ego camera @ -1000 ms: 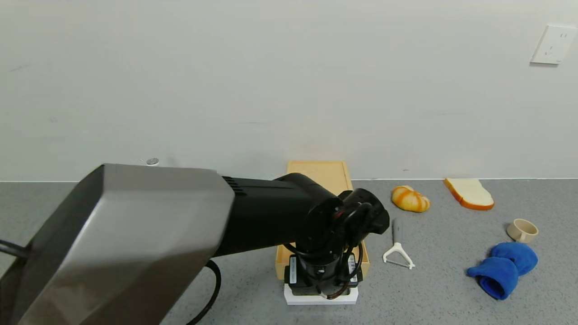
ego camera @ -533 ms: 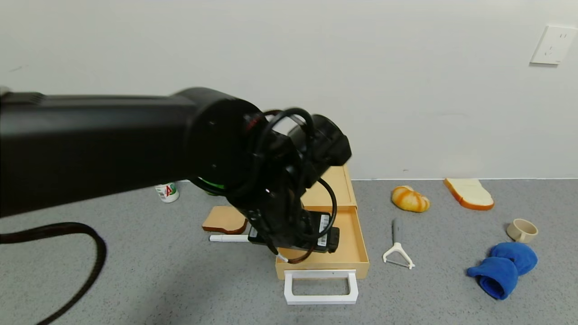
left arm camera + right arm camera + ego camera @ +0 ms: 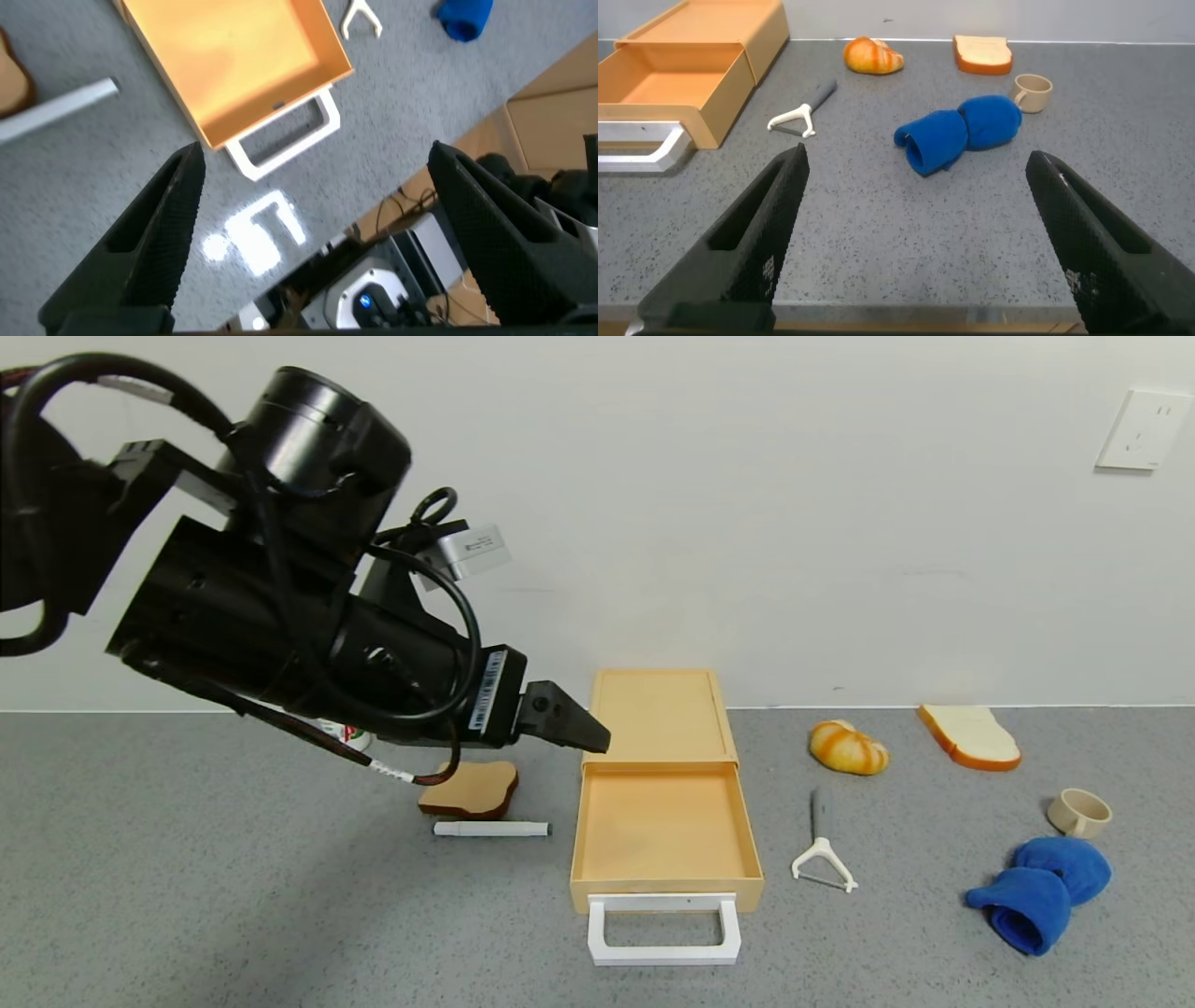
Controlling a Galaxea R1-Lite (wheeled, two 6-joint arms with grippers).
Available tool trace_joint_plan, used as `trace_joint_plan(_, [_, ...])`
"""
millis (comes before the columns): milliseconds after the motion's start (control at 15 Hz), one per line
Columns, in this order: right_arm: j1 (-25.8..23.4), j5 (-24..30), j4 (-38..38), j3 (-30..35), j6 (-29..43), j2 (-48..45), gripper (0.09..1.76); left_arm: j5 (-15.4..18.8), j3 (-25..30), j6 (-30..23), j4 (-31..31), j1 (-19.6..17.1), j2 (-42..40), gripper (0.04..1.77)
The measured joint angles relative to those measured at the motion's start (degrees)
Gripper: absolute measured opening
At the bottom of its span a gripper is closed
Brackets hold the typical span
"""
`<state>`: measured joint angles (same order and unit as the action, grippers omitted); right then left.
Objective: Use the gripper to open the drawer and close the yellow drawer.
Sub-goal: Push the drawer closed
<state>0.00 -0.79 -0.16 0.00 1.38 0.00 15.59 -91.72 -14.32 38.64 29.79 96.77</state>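
The drawer [image 3: 661, 828] is sitting pulled out of its case [image 3: 659, 713] toward the robot, its white loop handle [image 3: 664, 929] lying nearest the robot on the grey surface [image 3: 280, 896].

The head view is showing the left claw [image 3: 579, 728] raised off the surface, just left of the case's front edge, touching nothing. The left wrist view is showing its fingers [image 3: 149, 243] spread wide, with the drawer and handle visible between them, farther off.

The right claw [image 3: 915, 233], missing from the head view, is showing in its own wrist view, spread wide and holding nothing, held level well above the surface's height at the robot's right, facing a blue cloth [image 3: 962, 131].

A peeler [image 3: 822, 859] is lying just right of the drawer, a white marker [image 3: 492, 828] and a toast slice [image 3: 470, 789] left of it; bare surface is lying in front of the handle.
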Motion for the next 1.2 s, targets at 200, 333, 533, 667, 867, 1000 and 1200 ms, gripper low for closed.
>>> trace_joint_plan(200, [0.0, 0.0, 0.0, 0.0, 0.0, 0.0, 1.71, 2.1, 11.5, 1.5, -13.8, -4.9, -5.2, 1.72])
trace_joint_plan(333, [0.0, 0.0, 0.0, 0.0, 0.0, 0.0, 1.71, 3.1, 18.1, 1.9, -21.7, -7.2, -7.9, 1.72])
trace_joint_plan(533, [0.0, 0.0, 0.0, 0.0, 0.0, 0.0, 1.71, 3.5, 24.2, 1.9, -26.2, -8.7, -10.9, 1.72])
trace_joint_plan(667, [0.0, 0.0, 0.0, 0.0, 0.0, 0.0, 1.71, 3.6, 25.1, 1.9, -26.3, -8.8, -11.7, 1.72])
trace_joint_plan(867, [0.0, 0.0, 0.0, 0.0, 0.0, 0.0, 1.71, 3.7, 25.5, 1.9, -26.3, -8.9, -12.2, 1.72])
trace_joint_plan(1000, [0.0, 0.0, 0.0, 0.0, 0.0, 0.0, 1.71, 3.8, 25.6, 1.8, -26.3, -8.9, -12.2, 1.72])
trace_joint_plan(1200, [0.0, 0.0, 0.0, 0.0, 0.0, 0.0, 1.71, 3.7, 25.6, 1.8, -26.3, -8.8, -12.2, 1.72])
